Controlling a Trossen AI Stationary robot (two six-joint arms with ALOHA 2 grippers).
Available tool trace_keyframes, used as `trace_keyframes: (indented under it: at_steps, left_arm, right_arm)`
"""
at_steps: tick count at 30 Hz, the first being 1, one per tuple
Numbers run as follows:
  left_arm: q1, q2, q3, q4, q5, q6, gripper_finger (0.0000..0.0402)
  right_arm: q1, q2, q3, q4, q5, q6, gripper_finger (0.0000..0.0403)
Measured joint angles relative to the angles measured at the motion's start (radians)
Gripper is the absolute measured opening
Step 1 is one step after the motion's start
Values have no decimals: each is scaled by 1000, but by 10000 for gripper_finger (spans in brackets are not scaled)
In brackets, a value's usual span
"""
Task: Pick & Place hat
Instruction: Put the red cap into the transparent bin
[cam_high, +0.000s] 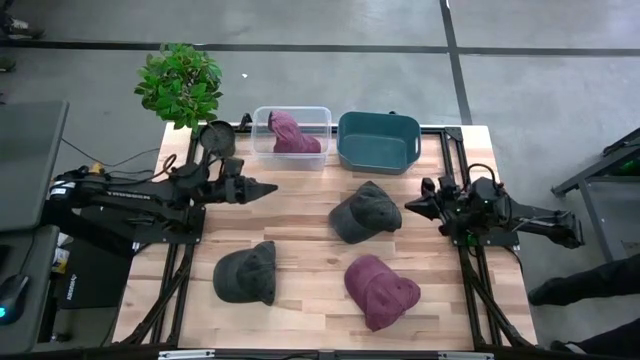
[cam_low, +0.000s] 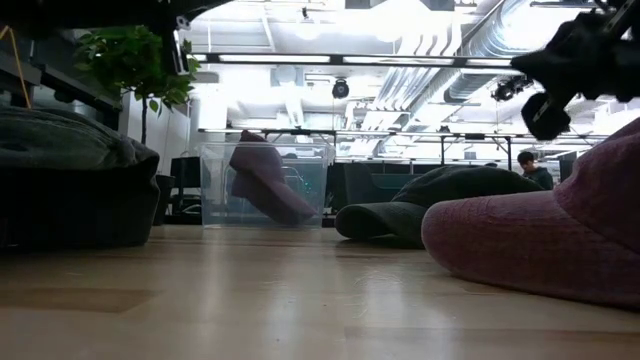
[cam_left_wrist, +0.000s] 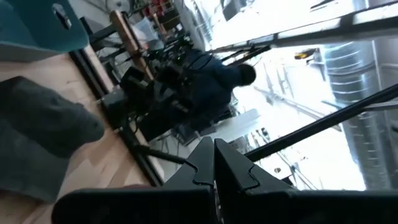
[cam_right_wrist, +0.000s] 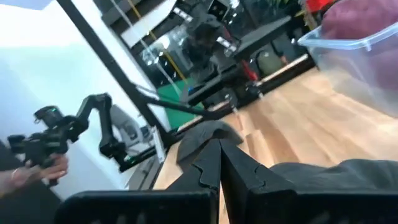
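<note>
- At the near edge of the wooden counter (cam_high: 310, 262) lie two caps: a dark grey cap (cam_high: 246, 273) toward the left arm's side and a maroon cap (cam_high: 380, 290) toward the right arm's side, well apart from each other.
- In the low view the maroon cap (cam_low: 545, 230) fills the near right foreground, and the dark grey cap (cam_low: 70, 190) bulks at the left.
- Further in, near the counter's middle, a second dark grey cap (cam_high: 366, 212) rests on the wood, between the two arms and nearer the right one.
- The left end effector (cam_high: 268, 187) hangs above the left part of the counter, fingers pressed together to a point, grasping nothing; its wrist view shows the fingers (cam_left_wrist: 233, 168) meeting.
- The right end effector (cam_high: 412, 207) hovers just beside the middle grey cap, likewise clenched and empty; its wrist view shows the fingers (cam_right_wrist: 239, 168) closed on each other.
- At the far edge stand a clear plastic bin (cam_high: 262, 140) with a maroon hat (cam_high: 291, 133) inside it, and just beside it a teal bin (cam_high: 378, 143).
- Beyond the far left corner stands a leafy green plant (cam_high: 180, 83).
- A person (cam_low: 527, 165) shows in the room behind.
</note>
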Motion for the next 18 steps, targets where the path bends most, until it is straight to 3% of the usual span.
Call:
trace_keyframes:
  at_steps: [5, 10, 14, 18]
  left_arm:
    - [0, -3, -3, -40, 7, 9, 0]
    - [0, -3, -4, -38, -4, 9, 0]
    - [0, -3, -4, -36, 29, 14, 0]
    - [0, -15, -4, -32, 49, 35, 0]
  right_arm:
    - [0, 1, 179, -386, -24, -6, 0]
    - [0, 47, 398, -732, 32, 4, 0]
    - [0, 131, 519, -901, 34, 149, 0]
    - [1, 209, 533, -935, -60, 258, 0]
